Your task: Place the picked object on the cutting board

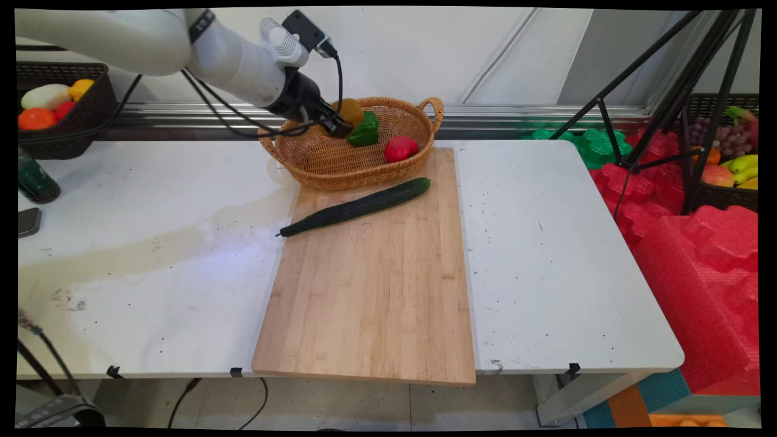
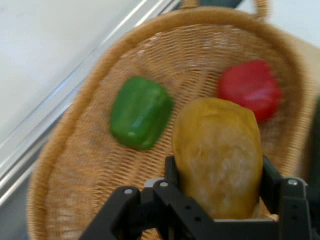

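Now hand (image 2: 218, 172) grips yellow pepper (image 2: 218, 155) inside basket (image 2: 60, 165) (well off rim).

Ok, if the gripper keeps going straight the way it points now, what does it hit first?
Most likely the wicker basket's woven floor near the green pepper. The gripper already holds a yellow-brown vegetable; depth is unclear.

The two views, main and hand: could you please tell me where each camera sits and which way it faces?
Main view: fixed above the table's near side, looking across the white table toward the wall; the white arm enters upper left.
Hand view: on the hand, looking along the fingers into the woven wicker basket.
Shared: the basket, the held yellow-brown bell pepper, green bell pepper, red bell pepper.
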Motion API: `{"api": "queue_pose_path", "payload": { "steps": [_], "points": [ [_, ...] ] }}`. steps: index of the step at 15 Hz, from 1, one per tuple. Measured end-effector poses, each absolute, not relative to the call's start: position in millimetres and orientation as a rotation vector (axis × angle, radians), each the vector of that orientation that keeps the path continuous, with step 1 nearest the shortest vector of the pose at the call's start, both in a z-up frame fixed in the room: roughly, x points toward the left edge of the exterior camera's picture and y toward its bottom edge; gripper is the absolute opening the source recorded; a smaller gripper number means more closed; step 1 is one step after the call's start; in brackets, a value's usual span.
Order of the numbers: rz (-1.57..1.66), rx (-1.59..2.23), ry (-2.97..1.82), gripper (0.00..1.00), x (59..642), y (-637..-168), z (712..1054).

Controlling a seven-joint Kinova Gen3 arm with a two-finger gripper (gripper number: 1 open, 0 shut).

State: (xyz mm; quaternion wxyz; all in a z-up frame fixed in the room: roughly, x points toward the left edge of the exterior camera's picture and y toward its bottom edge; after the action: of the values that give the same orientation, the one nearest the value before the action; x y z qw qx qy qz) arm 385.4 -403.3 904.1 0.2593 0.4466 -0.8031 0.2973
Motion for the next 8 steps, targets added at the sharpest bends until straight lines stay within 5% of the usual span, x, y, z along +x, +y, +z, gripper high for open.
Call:
{"api": "queue_pose_path", "payload": {
  "steps": [8],
  "points": [
    [0.644, 0.932, -2.321, 0.0, 331.1, -320.7, 914.6]
  ]
}}
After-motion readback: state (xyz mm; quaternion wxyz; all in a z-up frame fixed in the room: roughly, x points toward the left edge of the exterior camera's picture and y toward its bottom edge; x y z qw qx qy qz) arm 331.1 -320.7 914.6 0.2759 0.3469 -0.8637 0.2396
